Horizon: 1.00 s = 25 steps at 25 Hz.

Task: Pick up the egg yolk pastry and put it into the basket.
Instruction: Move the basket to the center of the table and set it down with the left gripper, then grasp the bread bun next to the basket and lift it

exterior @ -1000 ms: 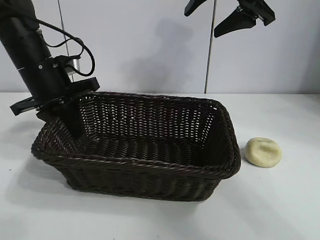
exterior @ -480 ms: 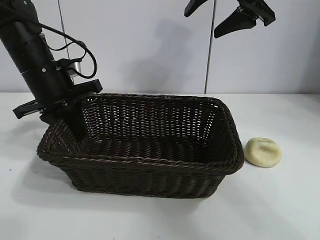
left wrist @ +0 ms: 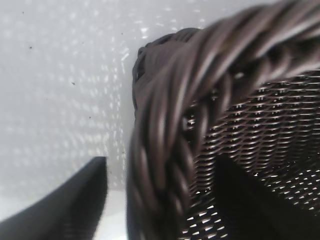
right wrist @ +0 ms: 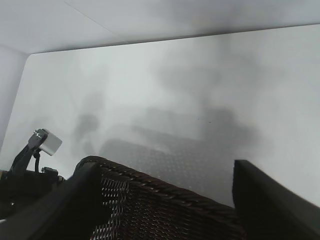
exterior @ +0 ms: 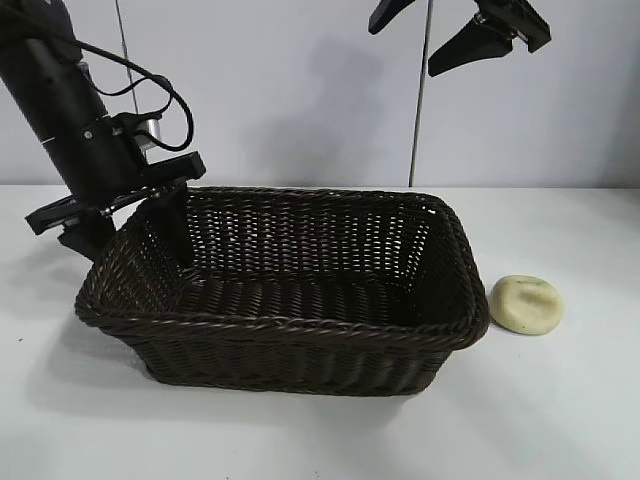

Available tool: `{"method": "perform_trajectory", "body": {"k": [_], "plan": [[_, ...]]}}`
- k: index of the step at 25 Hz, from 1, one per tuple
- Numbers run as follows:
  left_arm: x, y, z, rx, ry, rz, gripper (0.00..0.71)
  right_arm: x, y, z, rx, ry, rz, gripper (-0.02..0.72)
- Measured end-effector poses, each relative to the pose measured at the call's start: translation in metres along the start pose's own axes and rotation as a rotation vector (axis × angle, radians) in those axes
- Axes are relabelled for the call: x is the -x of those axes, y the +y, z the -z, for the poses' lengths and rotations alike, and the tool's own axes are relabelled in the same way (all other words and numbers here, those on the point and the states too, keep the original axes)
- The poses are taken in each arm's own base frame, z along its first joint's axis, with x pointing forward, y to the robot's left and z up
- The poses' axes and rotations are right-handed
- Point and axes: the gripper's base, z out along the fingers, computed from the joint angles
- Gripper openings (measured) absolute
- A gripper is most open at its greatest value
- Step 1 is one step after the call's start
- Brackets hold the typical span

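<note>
The egg yolk pastry [exterior: 526, 304], a small pale yellow bun with a dent on top, lies on the white table just right of the basket. The dark brown wicker basket [exterior: 300, 326] sits flat in the middle of the table. My left gripper [exterior: 126, 243] stands open astride the basket's left rim [left wrist: 165, 125], with one finger inside the basket, one outside, and a gap to the wicker on both sides. High above the basket's right half my right gripper [exterior: 402, 50] hangs open with nothing in it. The basket's [right wrist: 175, 210] rim shows below that gripper [right wrist: 165, 200].
The white table [exterior: 560, 420] runs wide in front of and to the right of the basket. A pale wall with a vertical seam [exterior: 418, 110] stands behind it. A cable loops beside the left arm [exterior: 70, 110].
My left gripper has opened and let go of the basket's left rim. The basket shifted slightly right and settled flat. The pastry and the right arm have not moved.
</note>
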Motion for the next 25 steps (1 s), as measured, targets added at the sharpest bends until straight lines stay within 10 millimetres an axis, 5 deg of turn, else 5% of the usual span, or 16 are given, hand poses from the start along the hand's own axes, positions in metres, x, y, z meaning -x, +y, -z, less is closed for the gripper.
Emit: {"method": "perform_trajectory", "body": {"k": [11,20,25], "plan": [[-0.006,-0.005,0.056,-0.04,-0.132,0.049,0.526,0.0,0.0,0.0,0.0,0.002,0.0,0.528],[0.002,-0.016,0.068,-0.368,-0.215,0.088,0.526,-0.002,0.0,0.0,0.004,0.023,0.0,0.528],[-0.009,-0.013,0.048,-0.421,-0.159,0.132,0.526,-0.002,0.0,0.0,0.004,0.024,0.0,0.528]]}}
